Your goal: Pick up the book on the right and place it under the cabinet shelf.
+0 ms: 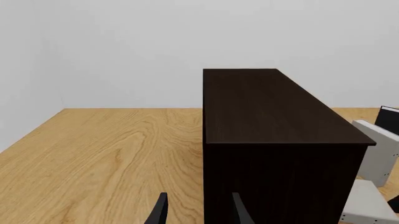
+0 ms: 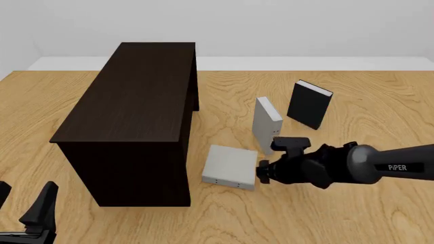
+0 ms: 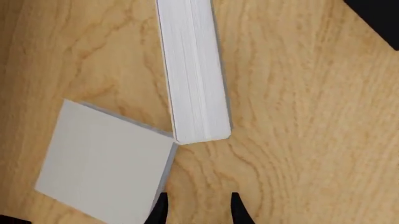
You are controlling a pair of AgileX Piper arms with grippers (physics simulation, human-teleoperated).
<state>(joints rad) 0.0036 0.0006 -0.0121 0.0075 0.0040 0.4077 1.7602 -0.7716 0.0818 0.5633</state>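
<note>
Beside the cabinet shelf [image 2: 139, 101], the book [image 2: 230, 166] lies flat on the table [image 2: 339, 213], near a second grey book [image 2: 267, 121] standing upright. Right gripper [image 2: 261, 173] sits at its edge, fingers slightly apart, holding nothing; left gripper [image 2: 24, 203] is open, empty.

You're looking at a light wooden table [image 2: 285, 223] with swirling grain — behind its far edge, plain white walls [image 2: 271, 25] meet at a left-hand corner, evenly lit.

cabinet shelf [image 2: 135, 101] left, flat book [image 2: 230, 166] just right of it, upright book [image 2: 267, 122] behind, third book [image 2: 310, 104] farthest right
</note>
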